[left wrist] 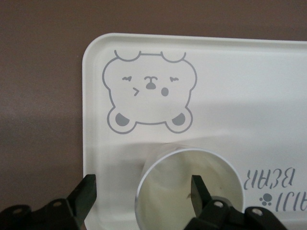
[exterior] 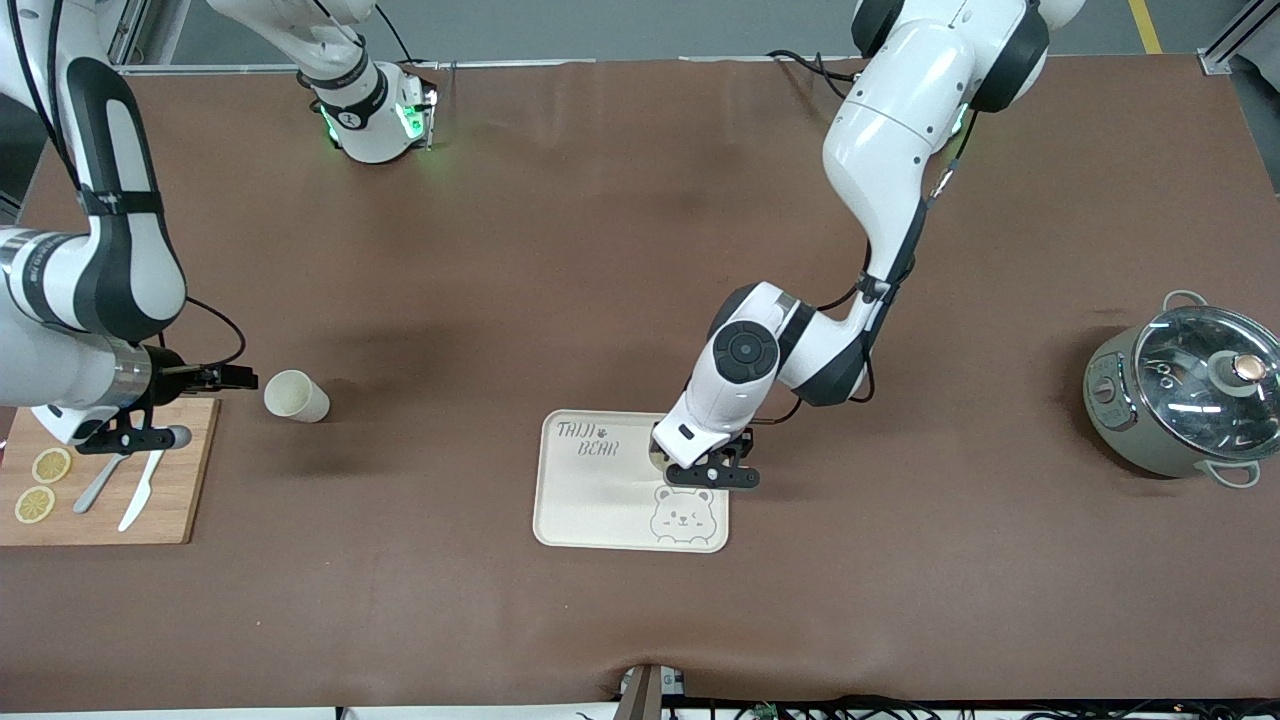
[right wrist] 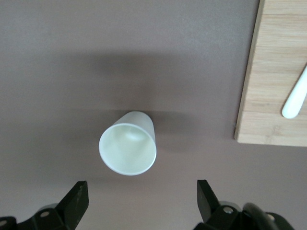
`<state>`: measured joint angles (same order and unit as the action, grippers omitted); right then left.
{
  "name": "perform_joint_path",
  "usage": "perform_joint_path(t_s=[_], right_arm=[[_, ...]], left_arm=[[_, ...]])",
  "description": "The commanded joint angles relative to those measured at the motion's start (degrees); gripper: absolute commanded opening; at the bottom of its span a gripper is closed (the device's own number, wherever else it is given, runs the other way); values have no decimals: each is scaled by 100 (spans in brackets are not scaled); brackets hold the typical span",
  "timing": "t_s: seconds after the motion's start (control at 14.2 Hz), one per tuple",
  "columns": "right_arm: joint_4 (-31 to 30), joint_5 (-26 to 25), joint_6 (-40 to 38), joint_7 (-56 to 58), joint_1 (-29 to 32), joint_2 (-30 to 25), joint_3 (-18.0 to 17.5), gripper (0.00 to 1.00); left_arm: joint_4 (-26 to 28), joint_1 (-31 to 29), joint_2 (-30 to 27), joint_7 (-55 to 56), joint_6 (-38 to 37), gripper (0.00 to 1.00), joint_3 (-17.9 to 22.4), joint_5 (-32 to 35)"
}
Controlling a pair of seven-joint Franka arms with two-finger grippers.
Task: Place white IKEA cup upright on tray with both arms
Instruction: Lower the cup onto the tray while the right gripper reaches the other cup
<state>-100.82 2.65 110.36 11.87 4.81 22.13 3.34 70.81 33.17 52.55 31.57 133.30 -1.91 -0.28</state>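
- On the tray (exterior: 580, 500), with 12 o'clock of the front view taken as the robots' bases, a white cup (left wrist: 168, 191) stands upright at about 2 o'clock of the tray's middle. It is close to the rim and at 12 o'clock from the bear drawing.
- The left gripper (left wrist: 141, 188) hangs low over that cup. Its jaws are released and spread, one finger over the cup's mouth, the other outside its wall; neither seems to press on the wall.
- By my reading, the step in hand is the release at the end of the placing.
- The next move calls for a straight lift, so that the finger over the mouth clears the rim without dragging or tipping the cup.
- At 9 o'clock from the tray, well apart from it, a second cup (exterior: 296, 395) stands upright on the counter, just beside the cutting board (exterior: 150, 500).
- The right gripper (right wrist: 141, 191) is over the board's edge, jaws released and empty, pointing at that cup's mouth. It may be lining up a grasp.
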Motion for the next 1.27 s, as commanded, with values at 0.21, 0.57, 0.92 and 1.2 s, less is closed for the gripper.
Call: perform_joint_path(t_s=[0.21, 0.57, 0.92, 1.2], right_arm=[[-570, 8, 689, -185, 64, -7, -52, 100], [-1333, 8, 1679, -185, 64, -33, -52, 100], [-1458, 16, 1691, -589, 11, -24, -52, 97], [-1449, 8, 1744, -589, 20, -7, -52, 60]], left_arm=[[-14, -21, -535, -20, -901, 99, 103, 1], [29, -38, -869, -20, -1297, 100, 103, 1], [90, -108, -1386, -361, -1945, 100, 103, 1], [170, -521, -2116, -1108, -3079, 100, 103, -7]])
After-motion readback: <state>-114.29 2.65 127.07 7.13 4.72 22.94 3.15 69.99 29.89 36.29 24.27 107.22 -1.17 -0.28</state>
